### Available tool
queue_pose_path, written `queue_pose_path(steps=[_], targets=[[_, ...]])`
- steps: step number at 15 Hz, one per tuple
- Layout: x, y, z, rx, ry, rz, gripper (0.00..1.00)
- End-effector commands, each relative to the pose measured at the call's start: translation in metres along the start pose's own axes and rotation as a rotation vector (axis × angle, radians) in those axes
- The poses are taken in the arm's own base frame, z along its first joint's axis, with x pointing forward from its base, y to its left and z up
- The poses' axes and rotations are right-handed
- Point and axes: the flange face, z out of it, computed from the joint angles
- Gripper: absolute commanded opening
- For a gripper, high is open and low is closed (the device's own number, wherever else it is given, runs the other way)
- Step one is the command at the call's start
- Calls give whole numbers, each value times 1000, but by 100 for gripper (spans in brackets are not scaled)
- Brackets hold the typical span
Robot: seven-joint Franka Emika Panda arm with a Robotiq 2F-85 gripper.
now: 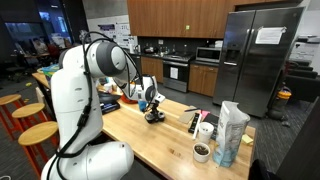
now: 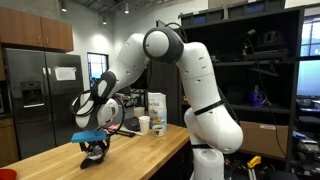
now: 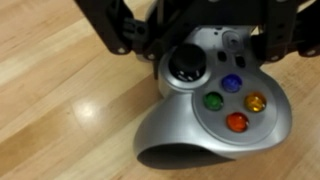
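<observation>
Gripper (image 3: 200, 42) of mine, closed on a silver gamepad (image 3: 180, 140).
Cup (image 1: 202, 152) near the tabletop's corner holds something dark (unclear what); gamepad shows four coloured buttons.

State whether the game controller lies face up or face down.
Face up: the game controller shows its coloured buttons and thumbstick to the wrist camera.
</observation>
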Motion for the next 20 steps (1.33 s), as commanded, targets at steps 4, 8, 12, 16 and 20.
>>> queue_pose_path(steps=[4,8,12,16,20], targets=[[3,6,-36,-57,-19,350,47],[4,7,-52,-46,-58,490,47],[10,14,-62,-29,-91,579,47],[17,21,-67,-13,-111,621,47],[20,12,-59,-14,-99,591,70]])
